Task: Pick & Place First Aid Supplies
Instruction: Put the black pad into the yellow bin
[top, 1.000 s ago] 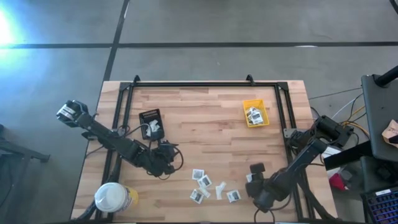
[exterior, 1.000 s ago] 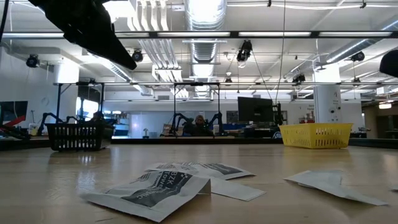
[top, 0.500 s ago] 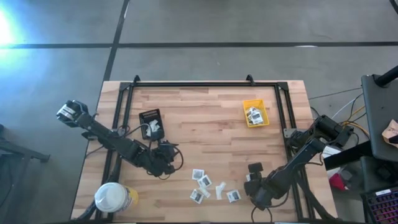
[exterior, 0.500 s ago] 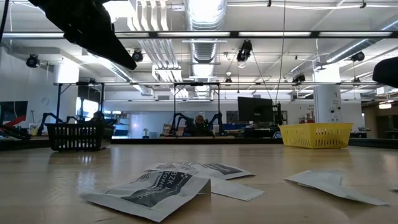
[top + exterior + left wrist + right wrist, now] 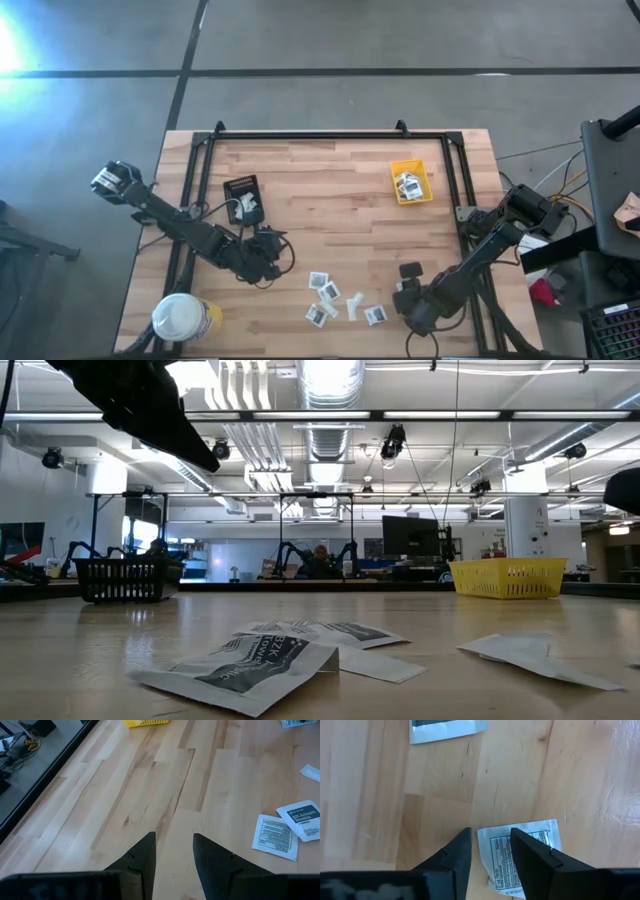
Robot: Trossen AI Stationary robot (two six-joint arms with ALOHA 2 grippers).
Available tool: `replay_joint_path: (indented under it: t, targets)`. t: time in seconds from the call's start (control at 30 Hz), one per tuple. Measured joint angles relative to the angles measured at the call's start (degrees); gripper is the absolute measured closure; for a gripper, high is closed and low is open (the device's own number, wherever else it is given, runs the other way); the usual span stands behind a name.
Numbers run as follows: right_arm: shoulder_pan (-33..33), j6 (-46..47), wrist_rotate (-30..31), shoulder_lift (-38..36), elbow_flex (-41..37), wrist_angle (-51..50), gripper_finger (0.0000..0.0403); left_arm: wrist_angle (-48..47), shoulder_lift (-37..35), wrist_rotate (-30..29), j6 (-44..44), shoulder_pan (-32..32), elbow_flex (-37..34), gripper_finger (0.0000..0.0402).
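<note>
1. The right gripper (image 5: 404,290) is low over the table (image 5: 340,200) near its front right corner, just beside the rightmost packet (image 5: 375,315) of a loose cluster.
2. In the right wrist view its fingers (image 5: 536,857) stand apart with a narrow gap, straddling the edge of a white printed packet (image 5: 540,840) that lies flat on the wood. Nothing is pinched between them.
3. A second packet (image 5: 447,727) lies farther off in that view, apart from the first.
4. The cluster of about 5 packets (image 5: 325,292) sits near the front edge, toward the middle of the table.
5. The left gripper (image 5: 268,262) waits near the left front part of the table, its fingers (image 5: 212,857) parted with bare wood between them, holding nothing.
6. In the left wrist view 2 packets (image 5: 274,834) lie overlapping, well apart from that gripper.
7. A yellow bin (image 5: 411,183) near the back right corner holds a few packets.
8. A black tray (image 5: 242,198) toward the left edge also holds white packets.
9. A yellow tub (image 5: 182,318) with a white lid stands at the front left corner.
</note>
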Motion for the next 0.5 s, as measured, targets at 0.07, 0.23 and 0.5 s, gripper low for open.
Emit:
replay_joint_path:
  t: [0.07,0.23,0.5]
  targets:
    - [0.02,0.89,0.02,0.64,-0.43,0.27,0.0279,-0.02,0.0,0.0,0.0,0.0,0.0,0.0278]
    - [0.07,2.37,0.01,2.79,-0.25,0.56,0.0302,-0.1,0.0,0.01,0.0,0.0,0.0,0.0278]
    - [0.09,4.88,0.42,2.7,-0.07,0.4,0.0345,-0.39,0.0,0.02,0.02,0.0,0.0,0.0278]
